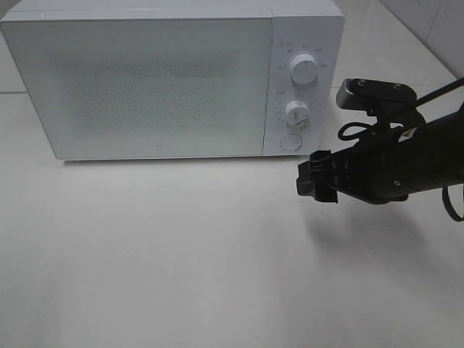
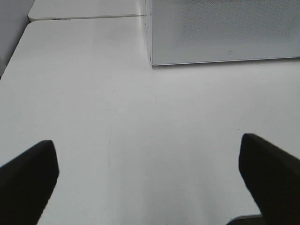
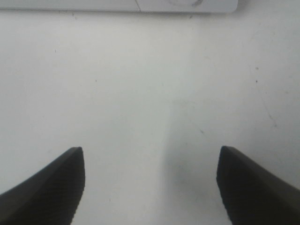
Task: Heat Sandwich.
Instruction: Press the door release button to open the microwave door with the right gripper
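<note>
White microwave (image 1: 145, 80), door shut, 2 knobs (image 1: 302, 70), rear of white tbl (image 1: 181, 254)

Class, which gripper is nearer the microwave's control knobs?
Right. The right gripper hangs just in front of the control knobs; the left gripper sits back across the table, facing the microwave's opposite end.

- The sandwich is out of sight in every view.
- The microwave (image 1: 145, 87), white and boxy, stands upright at the back of the worktop (image 1: 181, 254), its frosted door shut, two dials (image 1: 302, 70) and a round button (image 1: 290, 142) on its right panel.
</note>
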### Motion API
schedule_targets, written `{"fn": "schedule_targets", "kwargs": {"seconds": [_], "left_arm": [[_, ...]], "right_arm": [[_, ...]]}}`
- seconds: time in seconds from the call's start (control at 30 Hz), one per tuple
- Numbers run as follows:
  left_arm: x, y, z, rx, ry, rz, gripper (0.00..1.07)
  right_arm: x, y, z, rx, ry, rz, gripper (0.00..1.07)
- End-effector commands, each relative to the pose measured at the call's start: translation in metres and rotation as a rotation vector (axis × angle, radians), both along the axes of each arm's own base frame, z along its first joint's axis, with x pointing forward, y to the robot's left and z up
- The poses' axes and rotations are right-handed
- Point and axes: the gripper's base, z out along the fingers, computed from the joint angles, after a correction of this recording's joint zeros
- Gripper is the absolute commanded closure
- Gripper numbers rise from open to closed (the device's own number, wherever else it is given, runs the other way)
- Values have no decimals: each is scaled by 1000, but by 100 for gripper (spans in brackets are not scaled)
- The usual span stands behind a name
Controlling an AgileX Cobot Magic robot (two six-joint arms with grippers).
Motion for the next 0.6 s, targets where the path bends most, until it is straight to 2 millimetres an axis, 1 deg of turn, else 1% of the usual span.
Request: {"fn": "schedule_targets", "kwargs": {"seconds": [0.03,0.1,0.13,0.17,0.27,0.3,0.33,0.4,0.43,0.47,0.57,0.6], "left_arm": [[-4,0,-1,-4,-29,0,6],[-4,0,-1,-4,-29,0,6],[-4,0,-1,-4,-29,0,6],[-4,0,-1,-4,-29,0,6],[-4,0,-1,-4,-29,0,6],[-4,0,-1,-4,-29,0,6],[-4,0,-1,-4,-29,0,6],[-4,0,-1,-4,-29,0,6],[-4,0,-1,-4,-29,0,6],[-4,0,-1,-4,-29,0,6],[-4,0,-1,-4,-29,0,6],[-4,0,-1,-4,-29,0,6]], "right_arm": [[-8,-1,9,-32,44,101,32],[-13,-1,16,-38,59,137,32],[-13,-1,16,-38,59,137,32],[-20,-2,24,-47,76,178,32],[-30,-4,38,-52,89,224,32],[-30,-4,38,-52,89,224,32],[-37,-5,47,-52,95,250,32],[-45,-7,57,-41,103,264,32],[-54,-9,64,-33,106,280,32],[-54,-9,64,-33,106,280,32],[-67,-13,76,-22,101,305,32],[-78,-17,86,-15,82,322,32]]}}
